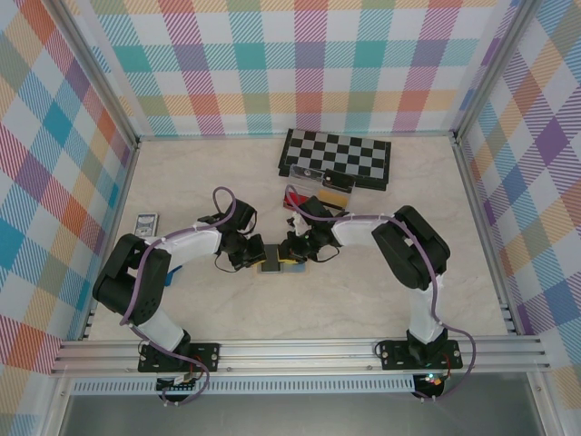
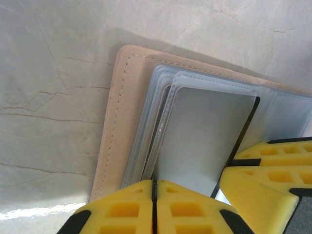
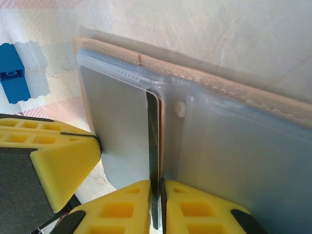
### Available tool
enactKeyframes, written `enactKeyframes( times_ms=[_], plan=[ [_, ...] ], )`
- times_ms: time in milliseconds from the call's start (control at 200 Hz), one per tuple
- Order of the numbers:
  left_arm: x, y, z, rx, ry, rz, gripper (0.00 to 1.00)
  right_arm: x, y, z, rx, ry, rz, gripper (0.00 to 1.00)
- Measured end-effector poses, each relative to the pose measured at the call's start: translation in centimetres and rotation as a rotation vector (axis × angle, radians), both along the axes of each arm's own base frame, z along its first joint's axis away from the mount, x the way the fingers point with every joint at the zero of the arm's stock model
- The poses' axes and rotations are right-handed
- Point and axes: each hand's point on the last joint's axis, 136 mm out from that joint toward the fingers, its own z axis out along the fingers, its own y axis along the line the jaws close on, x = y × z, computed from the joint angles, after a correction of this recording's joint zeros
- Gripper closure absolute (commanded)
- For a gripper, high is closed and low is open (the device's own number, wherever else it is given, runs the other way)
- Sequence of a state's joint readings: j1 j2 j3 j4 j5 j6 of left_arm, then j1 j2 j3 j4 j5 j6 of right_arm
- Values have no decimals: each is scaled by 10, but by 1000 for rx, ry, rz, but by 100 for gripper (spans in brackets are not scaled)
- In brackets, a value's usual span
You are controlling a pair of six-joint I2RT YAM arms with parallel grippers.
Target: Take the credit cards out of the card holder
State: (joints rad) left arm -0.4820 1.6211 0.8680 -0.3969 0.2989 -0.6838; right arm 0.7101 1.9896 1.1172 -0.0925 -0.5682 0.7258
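Observation:
The card holder (image 1: 277, 267) lies open mid-table between both arms, with a tan stitched edge (image 2: 119, 122) and clear sleeves (image 3: 253, 161). My left gripper (image 2: 154, 181) is shut on the near edge of a raised sleeve page that looks grey (image 2: 204, 136); in the top view it (image 1: 254, 257) sits at the holder's left end. My right gripper (image 3: 159, 184) is closing on a thin dark grey credit card (image 3: 152, 136), seen edge-on and standing partly out of its sleeve. That card's dark edge (image 2: 242, 134) runs down to the right gripper's yellow fingers (image 2: 273, 170). The left gripper's finger (image 3: 58, 161) touches the page's far side.
A chessboard (image 1: 336, 156) lies at the back, with a clear plastic tray (image 1: 327, 186) just in front of it. A small playing-card box (image 1: 145, 222) rests at the left. A blue brick (image 3: 14, 73) sits on the table to the left of the holder. Metal frame rails edge the table.

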Motion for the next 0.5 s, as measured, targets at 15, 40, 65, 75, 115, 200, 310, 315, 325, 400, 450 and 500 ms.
enactKeyframes(
  times_ms=[15,40,65,75,115,200,310,315,325,400,450,500],
  plan=[
    [0,0,0,0,0,0,92,0,0,0,2,1,0,86],
    [0,0,0,-1,1,0,92,0,0,0,4,3,1,87],
    [0,0,0,-2,2,-1,92,0,0,0,6,6,2,88],
    [0,0,0,-3,2,-1,92,0,0,0,6,6,1,88],
    [0,0,0,-3,2,-1,92,0,0,-1,8,10,2,90],
    [0,0,0,-3,2,1,90,0,0,-1,14,15,4,97],
    [1,1,0,-8,4,7,88,0,1,1,27,29,0,100],
    [1,1,0,-7,3,8,88,0,1,1,28,29,0,100],
    [1,1,0,-7,3,8,88,0,2,1,29,29,0,100],
    [1,1,0,-6,3,9,87,0,2,2,33,31,-2,100],
    [1,2,0,-5,3,10,86,0,2,2,33,32,-3,100],
    [1,2,0,-5,3,10,84,0,1,1,33,33,-5,100]
  ],
)
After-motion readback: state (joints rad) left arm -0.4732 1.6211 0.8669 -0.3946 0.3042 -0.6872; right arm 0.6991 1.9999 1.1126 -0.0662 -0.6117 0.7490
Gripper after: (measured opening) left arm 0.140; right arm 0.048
